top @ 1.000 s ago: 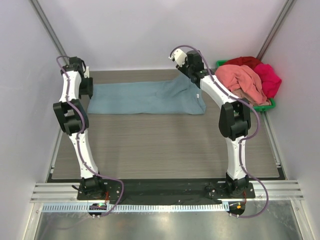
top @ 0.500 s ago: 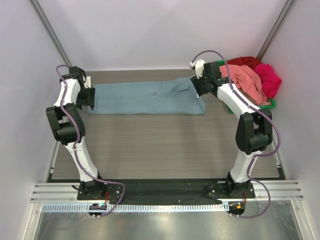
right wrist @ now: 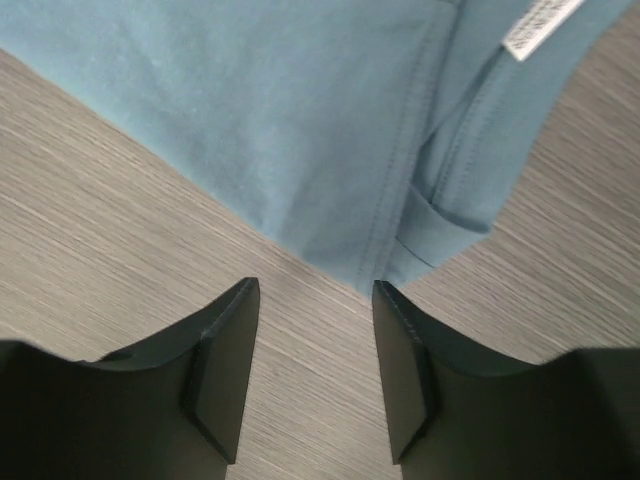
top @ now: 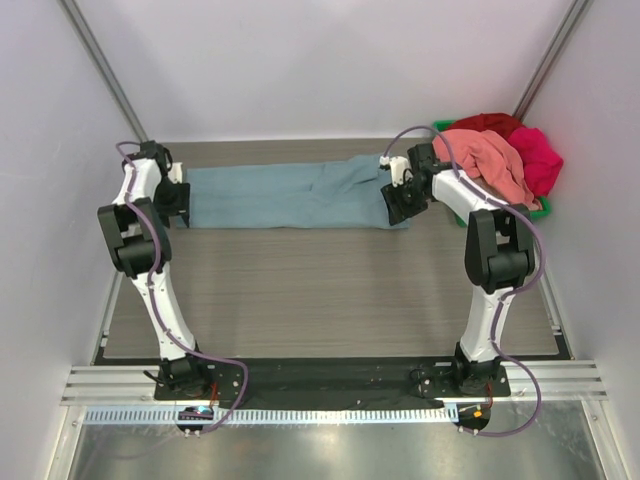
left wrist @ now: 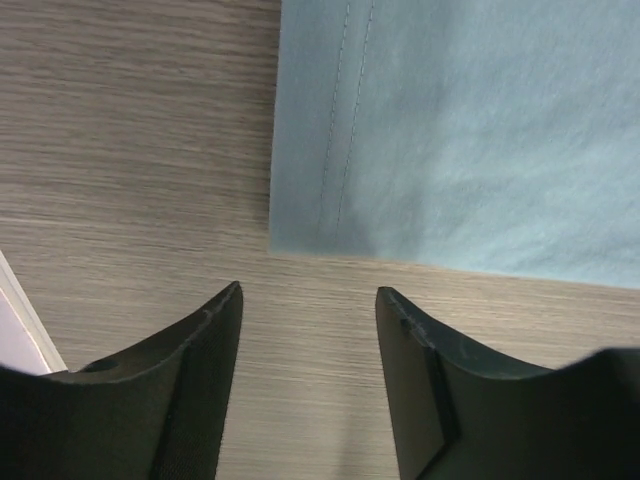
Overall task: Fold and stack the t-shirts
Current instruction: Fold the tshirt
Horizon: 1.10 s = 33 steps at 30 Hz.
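Left gripper (left wrist: 310,292): jaws spread, empty.
Right gripper (right wrist: 315,285): jaws spread, empty.
Change: I've just lowered both to the near corners of the blue-grey t-shirt (top: 290,195), nine and three o'clock.
Meaning: corner pinch next; fold pending.

Your blue-grey tee (top: 290,197) lies flat, a long strip across upper centre. Salmon-pink tee (top: 485,160), red tee (top: 490,123) and magenta tee (top: 538,158) are heaped upper right.

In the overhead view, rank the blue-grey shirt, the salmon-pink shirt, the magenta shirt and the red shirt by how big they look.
1. blue-grey shirt, spread flat.
2. salmon-pink shirt, bunched on top of the pile.
3 and 4. magenta shirt and red shirt: the magenta one shows more, but both are partly buried, so I won't rank them.
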Available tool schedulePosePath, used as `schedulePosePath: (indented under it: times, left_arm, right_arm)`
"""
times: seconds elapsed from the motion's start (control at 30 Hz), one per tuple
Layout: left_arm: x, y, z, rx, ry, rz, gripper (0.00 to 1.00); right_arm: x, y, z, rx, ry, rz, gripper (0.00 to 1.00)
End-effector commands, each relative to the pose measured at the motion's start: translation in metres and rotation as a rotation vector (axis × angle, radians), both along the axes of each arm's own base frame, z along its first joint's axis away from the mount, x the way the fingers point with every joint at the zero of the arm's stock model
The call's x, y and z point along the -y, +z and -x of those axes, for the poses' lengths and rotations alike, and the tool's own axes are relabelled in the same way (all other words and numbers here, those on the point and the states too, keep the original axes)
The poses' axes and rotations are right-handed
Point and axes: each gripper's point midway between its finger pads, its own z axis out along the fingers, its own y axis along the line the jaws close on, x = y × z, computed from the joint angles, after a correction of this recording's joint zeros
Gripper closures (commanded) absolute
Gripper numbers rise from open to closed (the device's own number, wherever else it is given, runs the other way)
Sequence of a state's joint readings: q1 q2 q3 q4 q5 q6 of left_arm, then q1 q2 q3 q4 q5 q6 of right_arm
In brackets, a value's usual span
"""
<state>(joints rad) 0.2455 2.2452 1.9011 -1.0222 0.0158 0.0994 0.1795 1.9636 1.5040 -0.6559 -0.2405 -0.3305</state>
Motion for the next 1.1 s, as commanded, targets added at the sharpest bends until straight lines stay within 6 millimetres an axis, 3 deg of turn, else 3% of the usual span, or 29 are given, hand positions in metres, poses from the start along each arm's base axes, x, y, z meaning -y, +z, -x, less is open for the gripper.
schedulePosePath:
  times: [0.0, 0.3, 0.53, 0.77, 1.07]
  left_arm:
    - [0.0, 0.004, -0.008, 0.018, 0.013, 0.019, 0.45]
    - [-0.002, -0.009, -0.007, -0.009, 0.009, 0.011, 0.53]
    - [-0.003, -0.014, -0.007, -0.021, 0.007, 0.007, 0.58]
    - [-0.008, 0.009, -0.012, 0.036, 0.012, -0.011, 0.42]
    - [-0.013, 0.002, -0.029, 0.048, 0.004, -0.02, 0.48]
  right_arm:
    - [-0.009, -0.001, -0.001, -0.024, 0.038, -0.029, 0.48]
    - [0.003, -0.028, -0.004, -0.066, 0.031, 0.008, 0.54]
    - [0.011, -0.035, -0.005, -0.065, 0.021, 0.028, 0.57]
    - [0.016, -0.032, -0.013, -0.044, 0.005, 0.032, 0.57]
    - [0.018, -0.035, -0.019, -0.04, 0.001, 0.037, 0.56]
